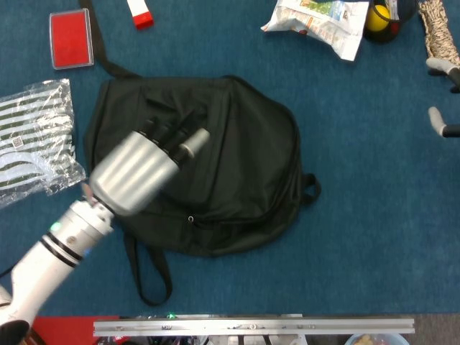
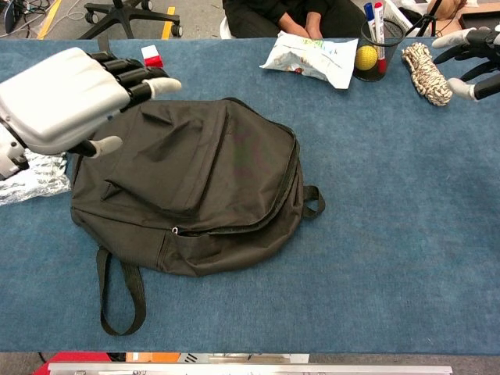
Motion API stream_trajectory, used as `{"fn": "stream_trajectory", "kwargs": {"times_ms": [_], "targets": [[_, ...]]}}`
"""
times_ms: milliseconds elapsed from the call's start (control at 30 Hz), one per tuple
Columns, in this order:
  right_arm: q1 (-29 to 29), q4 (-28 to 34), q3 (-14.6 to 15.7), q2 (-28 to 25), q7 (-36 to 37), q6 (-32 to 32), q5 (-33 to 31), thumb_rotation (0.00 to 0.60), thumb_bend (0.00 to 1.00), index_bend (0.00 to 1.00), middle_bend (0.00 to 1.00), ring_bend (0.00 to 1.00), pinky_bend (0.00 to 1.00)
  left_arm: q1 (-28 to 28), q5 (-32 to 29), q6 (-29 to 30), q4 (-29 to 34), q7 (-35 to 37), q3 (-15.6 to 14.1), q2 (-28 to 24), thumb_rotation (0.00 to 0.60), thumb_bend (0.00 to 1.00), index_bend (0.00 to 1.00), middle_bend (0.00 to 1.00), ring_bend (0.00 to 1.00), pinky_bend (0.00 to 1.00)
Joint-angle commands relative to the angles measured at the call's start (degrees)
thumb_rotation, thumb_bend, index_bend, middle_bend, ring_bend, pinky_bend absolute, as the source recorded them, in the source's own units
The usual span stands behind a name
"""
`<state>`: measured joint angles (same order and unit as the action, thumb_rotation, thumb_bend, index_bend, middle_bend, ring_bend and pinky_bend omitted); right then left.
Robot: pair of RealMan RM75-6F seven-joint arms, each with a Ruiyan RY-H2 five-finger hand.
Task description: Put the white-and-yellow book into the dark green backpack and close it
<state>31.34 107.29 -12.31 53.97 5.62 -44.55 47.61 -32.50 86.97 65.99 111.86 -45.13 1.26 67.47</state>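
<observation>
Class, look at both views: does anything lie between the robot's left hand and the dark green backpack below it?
Nothing visible does. The left hand hovers open over the backpack, with only bare flap fabric beneath it.

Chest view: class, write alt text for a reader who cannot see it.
A dark green backpack lies flap-down on a blue table, no book visible. The left hand hovers open above it; the right hand is at the far edge.
</observation>
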Motion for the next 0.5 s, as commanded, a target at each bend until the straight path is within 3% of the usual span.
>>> {"fn": "stream_trajectory", "kwargs": {"times_ms": [33, 300, 500], "targets": [[-3.4, -0.74, 2.66, 1.12, -3.28, -7.37, 7.97, 0.6, 0.48, 0.19, 0.2, 0.08, 0.18, 2.65, -3.23, 3.64, -4.4, 6.55, 1.65, -1.13, 0.6, 0.23, 0.11, 0.14, 0.19, 0.29], [-10.6, -6.69, 6.49, 4.4, -4.83, -21.5, 21.99, 0.6, 0.48, 0.27, 0.26, 0.12, 0.19, 6.65, -6.94, 7.55, -11.54, 18.66, 3.03, -2.83, 0.6, 0.23, 0.13, 0.16, 0.2, 0.3], [-14.81, -10.39, 8.57, 5.87, -8.83, -29.16, 26.74, 0.6, 0.48, 0.32, 0.31, 0.16, 0.21, 10.95, -10.21, 9.54, -12.15, 25.5, 2.3, -6.0, 0.6, 0.23, 0.19, 0.21, 0.21, 0.3]]}}
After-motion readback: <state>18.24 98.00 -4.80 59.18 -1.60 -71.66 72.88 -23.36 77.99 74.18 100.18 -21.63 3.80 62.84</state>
